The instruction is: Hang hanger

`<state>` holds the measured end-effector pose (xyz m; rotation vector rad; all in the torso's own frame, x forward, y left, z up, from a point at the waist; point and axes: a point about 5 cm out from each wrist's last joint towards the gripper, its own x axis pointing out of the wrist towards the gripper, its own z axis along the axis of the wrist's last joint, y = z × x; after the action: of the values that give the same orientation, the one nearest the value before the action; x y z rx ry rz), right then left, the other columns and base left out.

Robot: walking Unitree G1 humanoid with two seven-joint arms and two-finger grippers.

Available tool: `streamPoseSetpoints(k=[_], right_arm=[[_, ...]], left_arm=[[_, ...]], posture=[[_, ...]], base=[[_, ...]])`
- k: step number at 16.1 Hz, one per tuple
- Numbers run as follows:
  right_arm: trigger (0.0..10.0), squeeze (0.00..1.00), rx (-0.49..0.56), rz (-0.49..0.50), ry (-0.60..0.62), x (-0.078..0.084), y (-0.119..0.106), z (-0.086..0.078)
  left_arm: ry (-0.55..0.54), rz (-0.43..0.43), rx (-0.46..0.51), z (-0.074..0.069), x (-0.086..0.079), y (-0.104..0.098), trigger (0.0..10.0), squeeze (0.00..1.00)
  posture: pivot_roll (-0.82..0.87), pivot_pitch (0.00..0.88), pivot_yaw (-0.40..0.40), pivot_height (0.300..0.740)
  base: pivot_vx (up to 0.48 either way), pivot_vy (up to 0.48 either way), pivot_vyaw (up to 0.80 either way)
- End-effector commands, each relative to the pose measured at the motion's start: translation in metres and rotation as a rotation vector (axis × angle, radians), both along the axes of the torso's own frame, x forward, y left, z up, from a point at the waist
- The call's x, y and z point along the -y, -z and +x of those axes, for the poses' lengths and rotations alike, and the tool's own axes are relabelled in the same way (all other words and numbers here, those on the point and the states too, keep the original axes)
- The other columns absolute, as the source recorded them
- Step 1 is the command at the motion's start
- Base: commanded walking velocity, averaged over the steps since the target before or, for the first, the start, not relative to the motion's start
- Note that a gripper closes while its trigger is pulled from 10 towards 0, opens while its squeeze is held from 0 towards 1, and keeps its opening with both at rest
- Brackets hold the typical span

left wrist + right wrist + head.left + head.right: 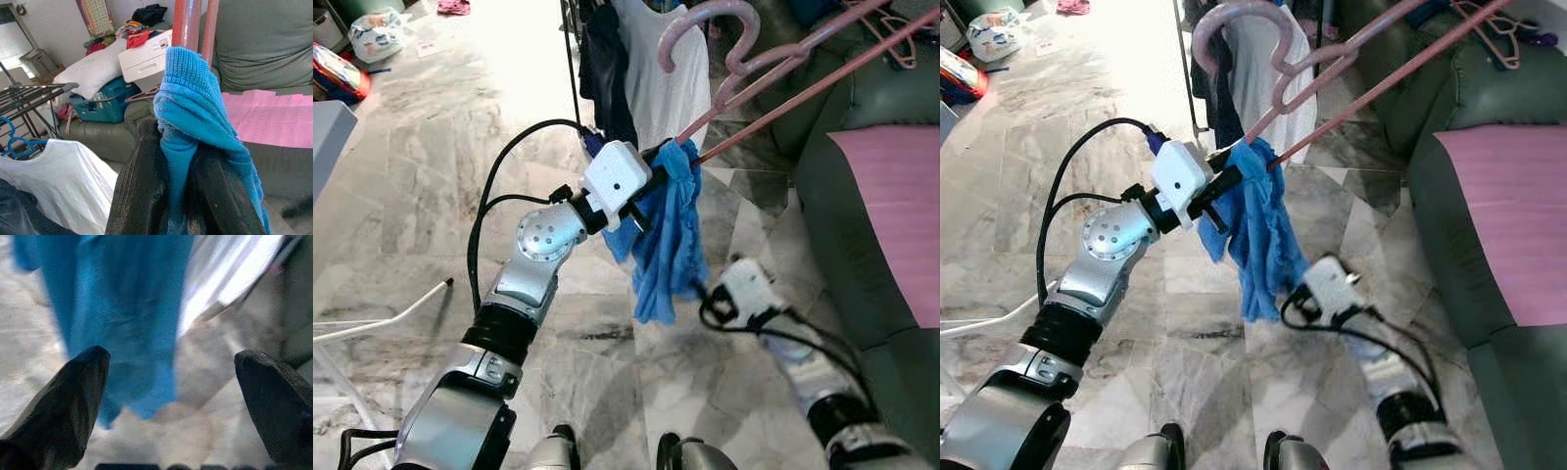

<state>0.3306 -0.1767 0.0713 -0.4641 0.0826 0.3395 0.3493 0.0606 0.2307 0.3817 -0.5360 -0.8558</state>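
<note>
A pink hanger (773,86) slants up to the right, its hook (705,18) in front of the hung clothes. A blue knitted cloth (671,235) is draped over the hanger's lower end and hangs down. My left gripper (656,174) is raised and shut on that end of the hanger through the cloth; in the left wrist view its fingers (142,186) pinch the blue cloth (195,112) below the pink bars (188,24). My right gripper (705,294) is low, just right of the cloth's lower part, and open, with the cloth (122,308) ahead of its fingers (73,396).
A drying rack behind holds a white shirt (661,83) and a dark garment (602,69). A green sofa (842,186) with a pink cover (901,206) stands at the right, another pink hanger (893,41) on it. A white frame leg (382,318) lies on the marble floor at left.
</note>
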Motion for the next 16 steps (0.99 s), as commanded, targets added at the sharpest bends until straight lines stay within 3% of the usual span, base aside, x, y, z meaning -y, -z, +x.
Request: streamPoseSetpoints(k=[1, 4, 7, 10, 12, 13, 14, 15, 16], right_arm=[[10.0, 1.0, -0.016, -0.002, -0.006, -0.001, 0.006, -0.004], [10.0, 1.0, -0.029, 0.029, -0.024, -0.007, 0.007, -0.002], [10.0, 1.0, -0.038, 0.094, -0.127, -0.031, 0.003, 0.0], [10.0, 1.0, -0.046, 0.102, -0.181, -0.044, 0.003, -0.001], [10.0, 0.87, -0.079, 0.114, -0.185, -0.048, 0.006, 0.0], [3.0, 0.85, -0.083, 0.113, -0.19, -0.049, 0.006, 0.0], [0.0, 0.29, -0.112, 0.153, -0.215, -0.055, 0.007, 0.0], [0.0, 0.12, -0.136, 0.153, -0.222, -0.058, 0.01, 0.0], [0.0, 0.09, -0.161, 0.145, -0.199, -0.059, 0.014, -0.001]], left_arm=[[0.021, -0.007, 0.027, -0.004, 0.002, -0.005, 10.0, 0.0], [0.04, -0.021, 0.035, -0.007, 0.006, -0.011, 10.0, 0.0], [0.051, -0.022, 0.039, -0.008, 0.007, -0.012, 10.0, 0.0], [0.057, -0.022, 0.041, -0.01, 0.008, -0.014, 10.0, 0.0], [0.065, -0.023, 0.04, -0.012, 0.008, -0.016, 10.0, 0.0], [0.066, -0.024, 0.04, -0.012, 0.008, -0.016, 10.0, 0.0], [0.076, -0.031, 0.04, -0.013, 0.009, -0.017, 10.0, 0.0], [0.083, -0.037, 0.041, -0.014, 0.01, -0.019, 10.0, 0.0], [0.085, -0.042, 0.043, -0.015, 0.01, -0.021, 10.0, 0.0]], posture=[[0.06, 0.258, 0.024, 0.74], [0.06, 0.26, 0.023, 0.74], [0.07, 0.262, 0.022, 0.74], [0.07, 0.263, 0.022, 0.74], [0.07, 0.265, 0.021, 0.74], [0.07, 0.265, 0.021, 0.74], [0.07, 0.266, 0.02, 0.74], [0.08, 0.267, 0.019, 0.74], [0.08, 0.267, 0.018, 0.74]], base=[[0.0, 0.0, 0.0], [0.0, 0.0, 0.0], [0.0, 0.0, 0.0], [0.0, 0.0, 0.0], [0.0, 0.0, 0.0], [0.0, 0.0, 0.0], [0.0, 0.0, 0.0], [0.0, 0.0, 0.0], [0.0, 0.0, 0.0]])
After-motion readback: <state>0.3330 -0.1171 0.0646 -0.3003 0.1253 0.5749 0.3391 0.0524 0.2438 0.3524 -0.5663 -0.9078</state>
